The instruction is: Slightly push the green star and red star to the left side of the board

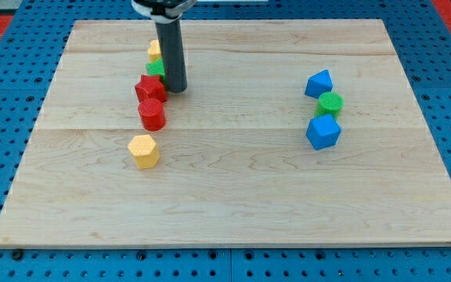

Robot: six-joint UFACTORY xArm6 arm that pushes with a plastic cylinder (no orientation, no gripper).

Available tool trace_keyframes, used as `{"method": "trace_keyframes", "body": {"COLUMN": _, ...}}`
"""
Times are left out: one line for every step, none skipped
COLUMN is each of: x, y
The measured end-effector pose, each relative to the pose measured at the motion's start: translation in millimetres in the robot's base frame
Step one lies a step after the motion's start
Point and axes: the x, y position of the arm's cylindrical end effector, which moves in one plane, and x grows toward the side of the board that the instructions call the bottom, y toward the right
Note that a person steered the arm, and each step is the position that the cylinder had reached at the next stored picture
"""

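Note:
The red star (149,88) lies left of centre on the wooden board (233,196). The green star (156,69) sits just above it, partly hidden by the rod. My tip (176,89) stands on the board right beside the red star's right edge and just below-right of the green star. A yellow block (154,49) shows above the green star, partly hidden behind the rod.
A red cylinder (152,114) sits just below the red star, and a yellow hexagon (143,150) below that. At the right stand a blue block (318,83), a green cylinder (330,103) and a blue cube (322,131) in a column.

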Motion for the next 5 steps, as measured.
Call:
{"method": "trace_keyframes", "body": {"x": -16.1, "y": 26.3}}
{"method": "trace_keyframes", "body": {"x": -49.5, "y": 17.1}}
{"method": "trace_keyframes", "body": {"x": -35.9, "y": -6.9}}
{"method": "trace_keyframes", "body": {"x": -26.2, "y": 15.8}}
{"method": "trace_keyframes", "body": {"x": -42.7, "y": 120.2}}
